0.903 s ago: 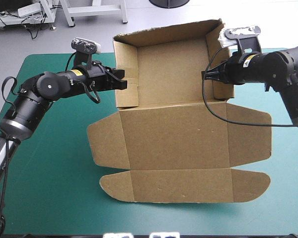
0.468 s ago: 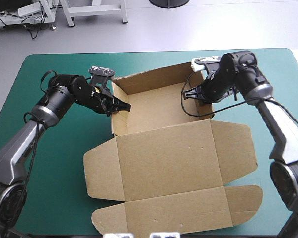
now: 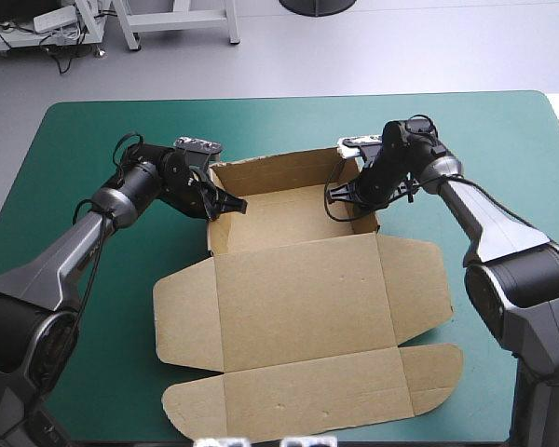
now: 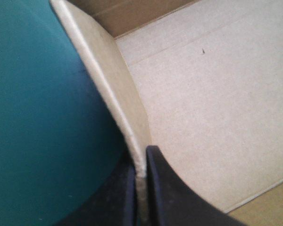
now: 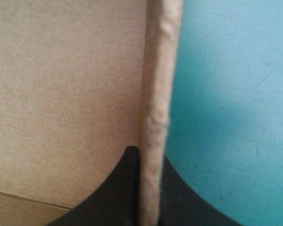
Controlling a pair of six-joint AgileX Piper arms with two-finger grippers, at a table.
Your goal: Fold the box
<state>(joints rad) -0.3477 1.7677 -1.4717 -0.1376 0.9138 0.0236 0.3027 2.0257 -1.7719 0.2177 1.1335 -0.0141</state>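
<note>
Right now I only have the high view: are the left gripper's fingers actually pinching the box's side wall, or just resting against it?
Observer: Pinching. The left wrist view shows the left gripper all but shut on the left wall of the box, one finger inside, one outside over the teal-green cover.
Operator: And the right one?
Observer: Same grip: the right gripper straddles the right wall, whose top edge sits between the fingers.
Operator: Is either wall bent?
Observer: The left wall looks bowed ahead of the gripper; the right wall runs straight.
</note>
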